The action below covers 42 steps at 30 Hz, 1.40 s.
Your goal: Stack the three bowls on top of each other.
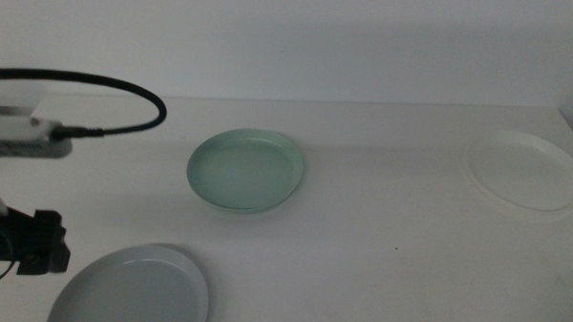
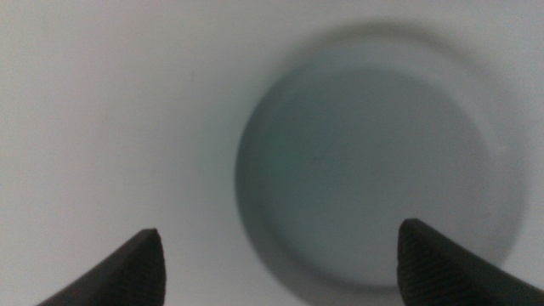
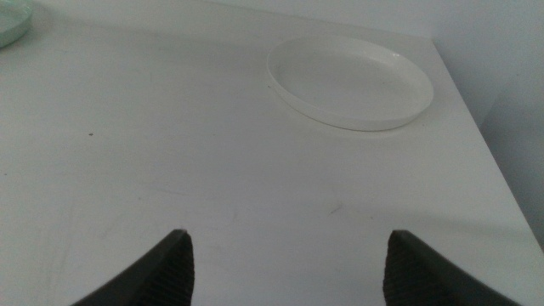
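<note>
Three shallow round dishes lie apart on the plain white table [image 1: 379,241], none resting on another. The mint green, low-rimmed round bowl [image 1: 246,170] sits near the middle of the table, a little toward its far edge. The grey, plate-like round bowl [image 1: 134,288] lies at the near edge toward the left side, partly cut off by the picture's bottom edge in the middle view. The white, shallow round bowl [image 1: 525,172] rests close to the table's right edge, toward the far right corner.

The left gripper [image 2: 280,263] hangs over the near left part of the table, just beside the grey bowl; its wrist view looks straight down on that bowl, blurred, and its two dark jaws stand wide apart with nothing between them. In the middle view the left arm's dark wrist [image 1: 25,247] shows at the left side with a black cable [image 1: 127,84] arching above it.

The right gripper [image 3: 285,268] waits near the table's near edge on the right side, out of the middle view, its jaws partly open and empty, well apart from the white bowl ahead of it.
</note>
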{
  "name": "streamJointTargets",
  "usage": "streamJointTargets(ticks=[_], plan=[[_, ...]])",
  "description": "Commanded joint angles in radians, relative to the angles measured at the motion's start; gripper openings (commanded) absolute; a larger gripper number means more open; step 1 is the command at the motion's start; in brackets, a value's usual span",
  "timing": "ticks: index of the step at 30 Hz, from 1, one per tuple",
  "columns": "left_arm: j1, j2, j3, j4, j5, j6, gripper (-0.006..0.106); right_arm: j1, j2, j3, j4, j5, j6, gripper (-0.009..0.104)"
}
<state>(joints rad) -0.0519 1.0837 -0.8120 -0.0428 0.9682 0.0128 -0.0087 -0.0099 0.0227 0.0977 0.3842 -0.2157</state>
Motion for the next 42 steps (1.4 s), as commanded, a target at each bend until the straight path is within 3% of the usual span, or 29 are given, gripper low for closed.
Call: streamJointTargets(ticks=[1, 9, 21, 25, 30, 38, 42], plan=[[0.036, 0.070, -0.040, -0.009, 0.001, 0.021, 0.090, -0.006, -0.027, -0.002, -0.011, -0.074, -0.009, 0.059], [0.184, 0.292, -0.041, -0.169, -0.074, 0.253, 0.090, -0.006, -0.027, -0.002, -0.011, -0.074, -0.009, 0.059], [0.184, 0.524, -0.041, -0.193, -0.135, 0.280, 0.090, -0.006, -0.027, -0.002, -0.011, -0.074, -0.009, 0.059], [0.183, 0.572, -0.041, -0.194, -0.137, 0.280, 0.086, -0.006, -0.027, -0.002, -0.011, -0.074, -0.009, 0.059], [0.183, 0.595, -0.041, -0.194, -0.137, 0.280, 0.065, -0.006, -0.027, -0.002, -0.011, -0.074, -0.009, 0.059], [0.183, 0.595, -0.041, -0.196, -0.126, 0.277, -0.005, -0.006, -0.027, -0.002, -0.011, -0.074, -0.009, 0.059], [0.182, 0.574, -0.048, -0.187, -0.079, 0.276, -0.005, -0.006, -0.027, -0.002, -0.011, -0.074, -0.009, 0.059]])
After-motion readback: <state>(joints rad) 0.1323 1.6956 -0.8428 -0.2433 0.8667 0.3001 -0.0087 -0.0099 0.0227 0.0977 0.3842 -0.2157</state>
